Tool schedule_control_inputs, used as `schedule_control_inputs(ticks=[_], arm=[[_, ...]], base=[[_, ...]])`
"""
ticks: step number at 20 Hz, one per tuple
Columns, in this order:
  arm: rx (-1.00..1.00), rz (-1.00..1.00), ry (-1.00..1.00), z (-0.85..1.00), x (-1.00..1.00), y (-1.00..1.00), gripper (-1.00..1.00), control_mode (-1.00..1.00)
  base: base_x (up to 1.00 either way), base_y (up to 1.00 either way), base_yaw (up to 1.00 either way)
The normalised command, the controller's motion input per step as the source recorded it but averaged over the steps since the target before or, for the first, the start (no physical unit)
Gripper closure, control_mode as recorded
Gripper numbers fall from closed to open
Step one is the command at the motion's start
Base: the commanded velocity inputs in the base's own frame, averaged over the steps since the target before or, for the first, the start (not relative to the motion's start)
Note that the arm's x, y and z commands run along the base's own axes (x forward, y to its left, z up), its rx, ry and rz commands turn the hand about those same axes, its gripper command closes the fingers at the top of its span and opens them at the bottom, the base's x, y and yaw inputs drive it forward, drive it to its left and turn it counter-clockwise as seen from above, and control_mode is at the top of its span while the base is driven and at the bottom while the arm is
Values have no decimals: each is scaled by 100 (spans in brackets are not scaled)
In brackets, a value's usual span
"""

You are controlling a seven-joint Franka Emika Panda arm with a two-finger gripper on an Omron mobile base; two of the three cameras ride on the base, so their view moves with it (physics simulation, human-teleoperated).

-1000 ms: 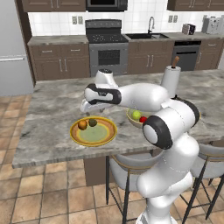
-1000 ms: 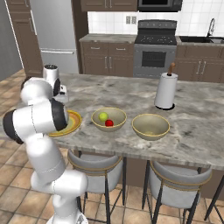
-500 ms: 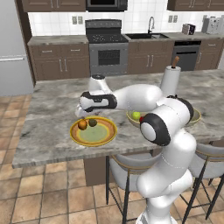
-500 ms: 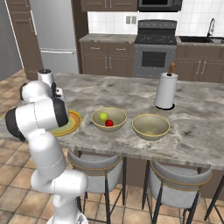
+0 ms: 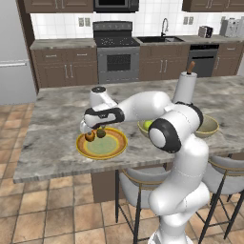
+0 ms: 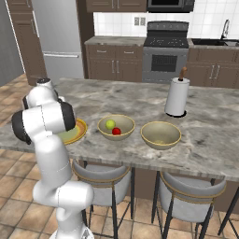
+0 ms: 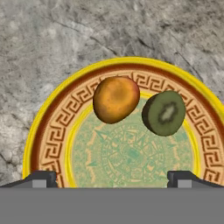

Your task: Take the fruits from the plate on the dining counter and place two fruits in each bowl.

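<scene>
The plate (image 7: 48, 131) with its orange patterned rim lies on the dining counter (image 5: 57, 152). On it rest an orange fruit (image 7: 116, 99) and a dark brownish-green fruit (image 7: 164, 113), side by side. My gripper (image 7: 113, 179) hovers just above them, open and empty, with its fingertips (image 7: 41, 178) wide apart. In the left base view the gripper (image 5: 88, 127) hangs over the plate (image 5: 112, 148) above the orange fruit (image 5: 89, 137) and dark fruit (image 5: 101, 133). The near bowl (image 6: 103, 131) holds a yellow-green fruit (image 6: 110, 124) and a red fruit (image 6: 116, 131). The other bowl (image 6: 161, 134) holds nothing.
A paper towel roll (image 6: 177, 97) stands on the counter behind the bowls. Two stools (image 6: 102, 175) are tucked under the counter's near edge. Behind the counter are a stove (image 5: 118, 57) and dark cabinets.
The arm has shifted slightly left over the plate, and the hand has come down toward the two fruits. The jaws stay open.
</scene>
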Motion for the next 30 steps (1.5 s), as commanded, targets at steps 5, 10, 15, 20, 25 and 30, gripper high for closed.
schedule_control_inputs(ticks=[5, 10, 15, 20, 25, 30], arm=[[-3, 4, 2, -1, 22, 0, -100, -100], [0, 9, 3, 0, 7, 11, -100, -100], [0, 11, 3, -6, 2, 8, -100, -100], [0, 11, 0, -17, 0, 5, -100, -100], [0, 8, 3, -15, 5, 0, -100, -100], [0, 9, 0, -2, 21, 0, -100, -100]], base=[[0, 0, 0], [0, 0, 0], [0, 0, 0], [0, 0, 0], [0, 0, 0], [0, 0, 0]])
